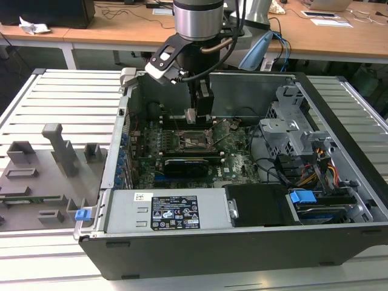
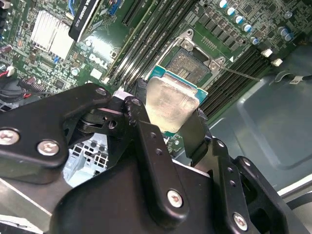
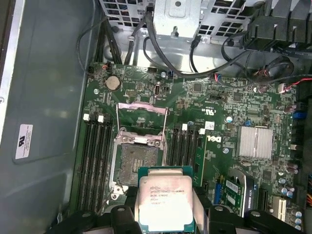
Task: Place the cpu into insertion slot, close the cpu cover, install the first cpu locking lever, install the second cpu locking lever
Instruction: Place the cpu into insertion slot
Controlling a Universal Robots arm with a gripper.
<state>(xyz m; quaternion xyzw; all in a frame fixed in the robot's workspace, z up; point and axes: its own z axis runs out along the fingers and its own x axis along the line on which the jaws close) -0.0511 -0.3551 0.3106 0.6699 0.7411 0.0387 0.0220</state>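
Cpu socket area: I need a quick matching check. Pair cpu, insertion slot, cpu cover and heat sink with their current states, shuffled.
Things:
1. cpu
2. insertion slot
3. cpu cover
4. heat sink

States:
A. swung open, clear of the socket
B. clamped between the fingers, above the board
C. empty and uncovered
D. silver fins, fixed on the board

Pairs: 1-B, 2-C, 3-A, 4-D
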